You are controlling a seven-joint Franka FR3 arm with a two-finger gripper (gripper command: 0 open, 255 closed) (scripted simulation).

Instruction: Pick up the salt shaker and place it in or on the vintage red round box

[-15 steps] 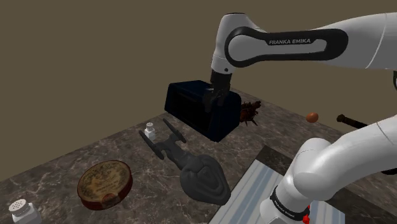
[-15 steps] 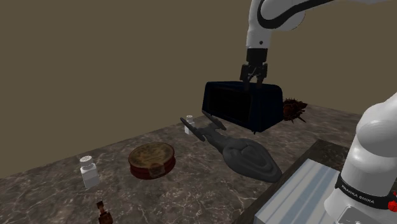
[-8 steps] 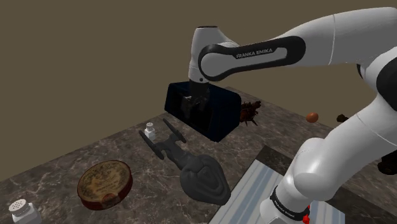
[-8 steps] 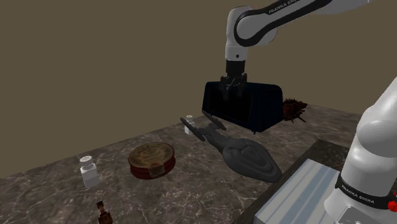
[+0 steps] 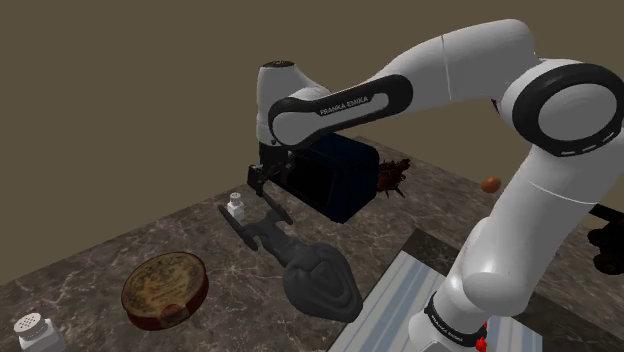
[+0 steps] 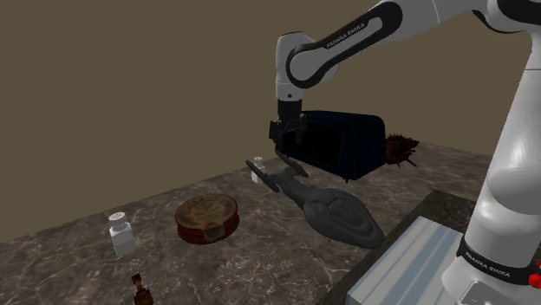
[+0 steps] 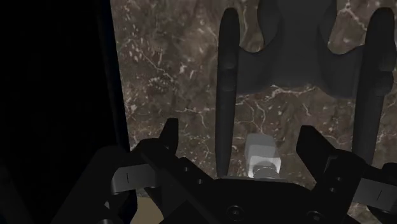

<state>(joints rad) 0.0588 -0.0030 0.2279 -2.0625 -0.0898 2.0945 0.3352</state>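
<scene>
A small white shaker with a grey cap (image 5: pixel 236 207) (image 6: pixel 257 167) stands on the dark marble counter (image 5: pixel 110 255) beside the tail of a grey spaceship model (image 5: pixel 300 255). My gripper (image 5: pixel 262 180) (image 6: pixel 284 139) hangs open above and just to the shoulder view's right of it. In the wrist view that shaker (image 7: pixel 261 156) lies between my spread fingers (image 7: pixel 168 137), untouched. A larger white shaker with a holed top (image 5: pixel 28 328) (image 6: pixel 120 232) stands far off. The round red box (image 5: pixel 165 288) (image 6: pixel 207 218) with an ornate lid lies between the two shakers.
A dark blue box-shaped appliance (image 5: pixel 335 175) (image 6: pixel 342 143) stands right behind the gripper. The spaceship model (image 6: pixel 329 208) stretches toward the stand (image 5: pixel 390 310). A brown spiky object (image 5: pixel 395 175), an orange ball (image 5: pixel 490 184) and a small brown bottle (image 6: pixel 140 290) also sit on the counter.
The arm has swung to the shoulder view's left and down, carrying the open gripper from in front of the blue appliance to a spot near the small white shaker. Nothing else moved.
</scene>
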